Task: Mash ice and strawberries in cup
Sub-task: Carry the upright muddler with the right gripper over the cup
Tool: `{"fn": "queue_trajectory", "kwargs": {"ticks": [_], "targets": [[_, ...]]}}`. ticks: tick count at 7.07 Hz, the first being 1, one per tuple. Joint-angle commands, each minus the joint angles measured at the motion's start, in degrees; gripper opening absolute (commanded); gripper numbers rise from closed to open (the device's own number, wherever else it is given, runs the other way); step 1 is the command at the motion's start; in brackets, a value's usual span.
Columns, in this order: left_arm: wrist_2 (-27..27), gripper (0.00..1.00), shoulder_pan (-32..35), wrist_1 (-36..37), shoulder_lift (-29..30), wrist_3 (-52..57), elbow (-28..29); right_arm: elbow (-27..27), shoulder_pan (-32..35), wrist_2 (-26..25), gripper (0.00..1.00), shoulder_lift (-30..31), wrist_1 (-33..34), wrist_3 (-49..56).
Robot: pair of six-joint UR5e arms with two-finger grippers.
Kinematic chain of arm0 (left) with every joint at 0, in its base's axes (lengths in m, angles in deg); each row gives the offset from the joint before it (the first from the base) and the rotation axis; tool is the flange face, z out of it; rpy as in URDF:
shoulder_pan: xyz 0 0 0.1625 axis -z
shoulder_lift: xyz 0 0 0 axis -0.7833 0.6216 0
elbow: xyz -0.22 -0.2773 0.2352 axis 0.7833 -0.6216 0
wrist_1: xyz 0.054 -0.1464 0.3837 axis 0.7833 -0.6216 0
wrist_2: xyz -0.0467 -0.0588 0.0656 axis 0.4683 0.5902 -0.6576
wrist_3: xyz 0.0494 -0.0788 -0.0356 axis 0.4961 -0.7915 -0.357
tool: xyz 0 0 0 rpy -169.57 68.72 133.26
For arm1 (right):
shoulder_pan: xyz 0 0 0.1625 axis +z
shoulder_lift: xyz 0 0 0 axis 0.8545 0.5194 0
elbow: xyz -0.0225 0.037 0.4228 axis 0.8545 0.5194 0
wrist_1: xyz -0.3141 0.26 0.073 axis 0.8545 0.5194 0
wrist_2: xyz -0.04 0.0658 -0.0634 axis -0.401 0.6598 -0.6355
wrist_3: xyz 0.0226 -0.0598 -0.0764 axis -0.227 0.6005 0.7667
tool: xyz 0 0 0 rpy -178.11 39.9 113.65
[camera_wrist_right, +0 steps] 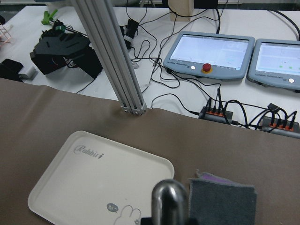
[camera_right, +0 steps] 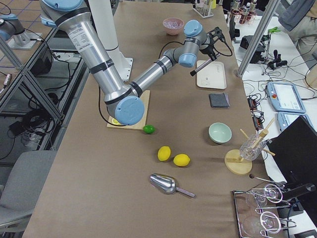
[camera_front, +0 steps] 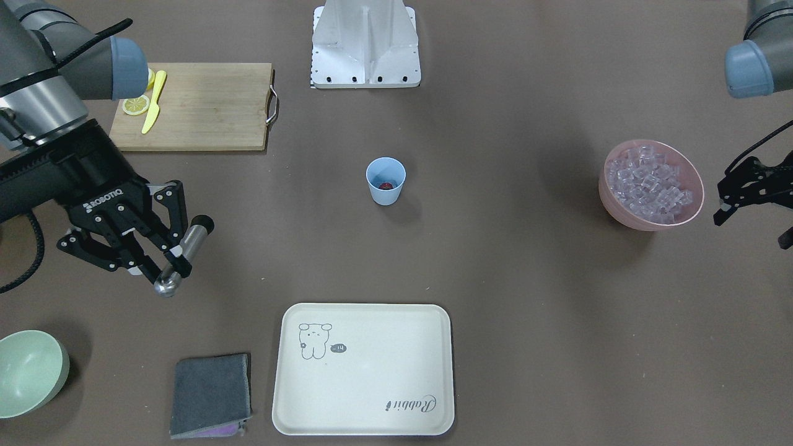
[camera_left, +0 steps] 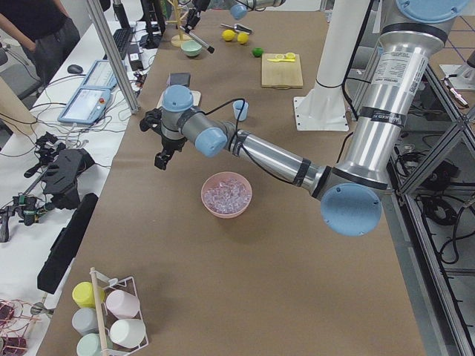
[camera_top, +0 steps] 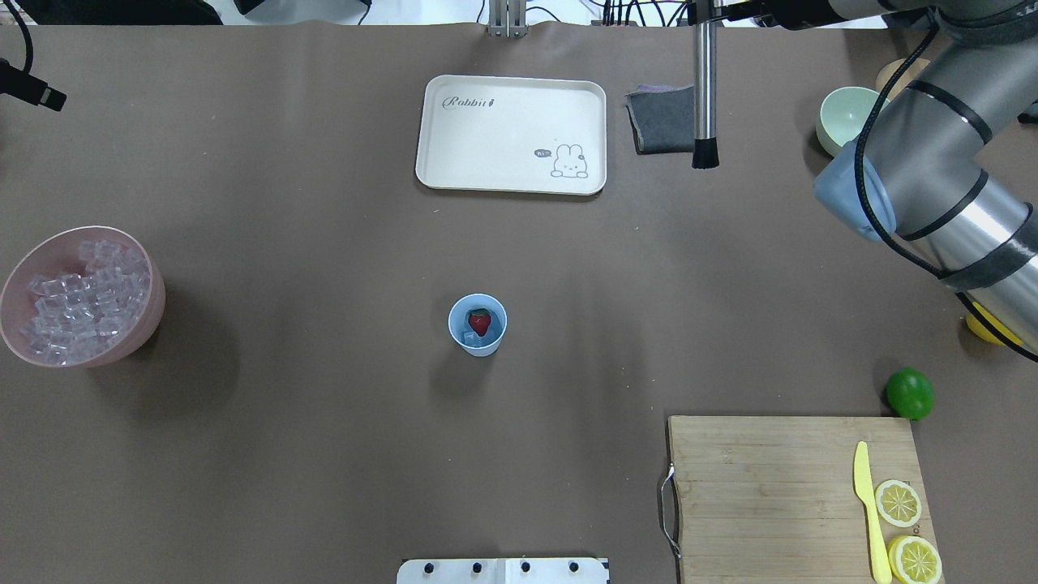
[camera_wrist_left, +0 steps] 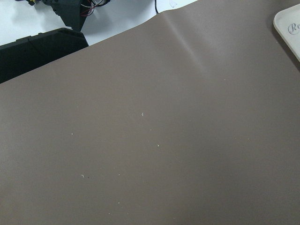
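The light blue cup [camera_front: 385,181] stands upright mid-table, also in the overhead view [camera_top: 478,324]. One dark red strawberry [camera_top: 480,321] and a clear ice cube [camera_top: 469,337] lie inside it. More ice [camera_front: 649,183] fills a pink bowl [camera_front: 626,217] towards my left arm's side. My right gripper [camera_front: 176,251] is shut on a metal muddler [camera_front: 189,244], held above the table well off to the side of the cup; the muddler also shows in the overhead view [camera_top: 705,89]. My left gripper [camera_front: 751,220] is open and empty beside the pink bowl.
A cream tray [camera_front: 365,371], a grey cloth [camera_front: 210,393] and a pale green bowl [camera_front: 28,371] lie along the far edge. A wooden cutting board [camera_front: 204,108] holds lemon slices and a yellow knife. A lime [camera_top: 909,393] sits beside the board.
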Motion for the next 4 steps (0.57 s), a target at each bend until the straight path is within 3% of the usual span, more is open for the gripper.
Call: {"fn": "queue_trajectory", "kwargs": {"ticks": [1, 4], "targets": [[0.00, 0.97, 0.00, 0.07, -0.47, 0.00, 0.78, -6.06, -6.26, -9.71, 0.00, -0.12, -2.06, -4.00], [0.00, 0.97, 0.00, 0.24, -1.60, 0.18, 2.63, -6.88, -15.66, -23.16, 0.00, 0.05, -9.44, -5.76]]}}
